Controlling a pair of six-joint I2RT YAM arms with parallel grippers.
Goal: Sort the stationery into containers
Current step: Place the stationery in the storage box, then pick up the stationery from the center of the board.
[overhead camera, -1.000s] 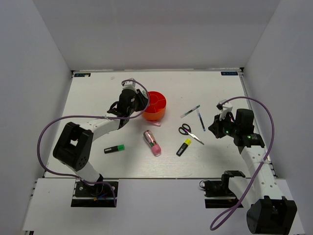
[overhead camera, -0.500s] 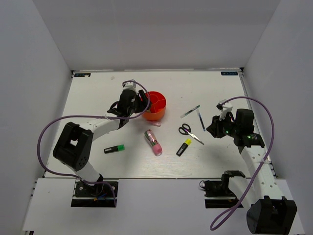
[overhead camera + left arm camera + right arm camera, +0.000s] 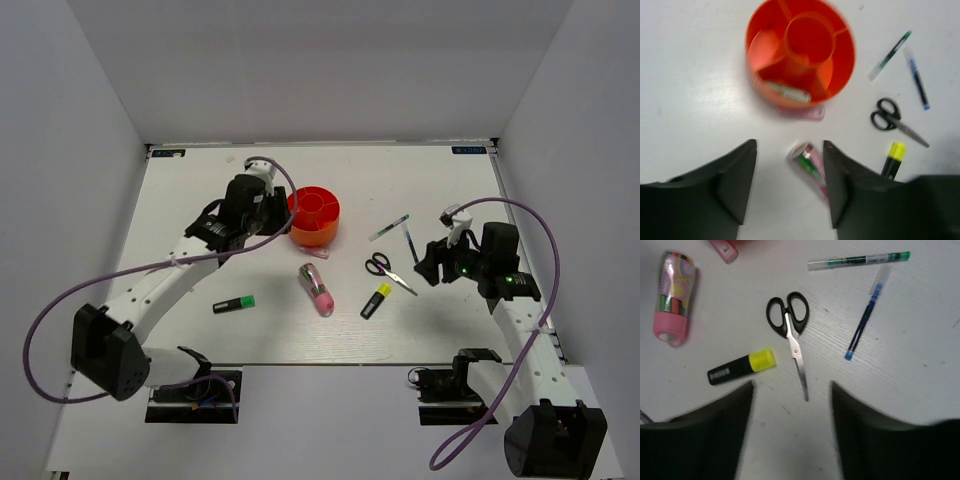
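Observation:
The orange-red organiser (image 3: 316, 214) (image 3: 800, 55) stands left of the table's middle, with a pale stick-like item (image 3: 788, 92) in a front compartment. My left gripper (image 3: 272, 213) (image 3: 789, 150) hovers open and empty just left of it. On the table lie the pink-capped tube of coloured pens, black-handled scissors (image 3: 388, 270) (image 3: 790, 330), yellow highlighter (image 3: 376, 300) (image 3: 742, 367), green marker (image 3: 234, 304), a clear pen with green ends (image 3: 389, 227) (image 3: 858, 260) and a blue pen (image 3: 411, 247) (image 3: 865, 322). My right gripper (image 3: 429, 262) (image 3: 791, 387) is open, just right of the scissors' blade tip.
A small pink item (image 3: 315, 254) (image 3: 805, 112) lies against the organiser's near side. White walls close in the table on the left, back and right. Both arms' purple cables loop out beside them.
My left arm has drawn back and up from the organiser, jaws wider than a second ago. My right gripper went from shut to open.

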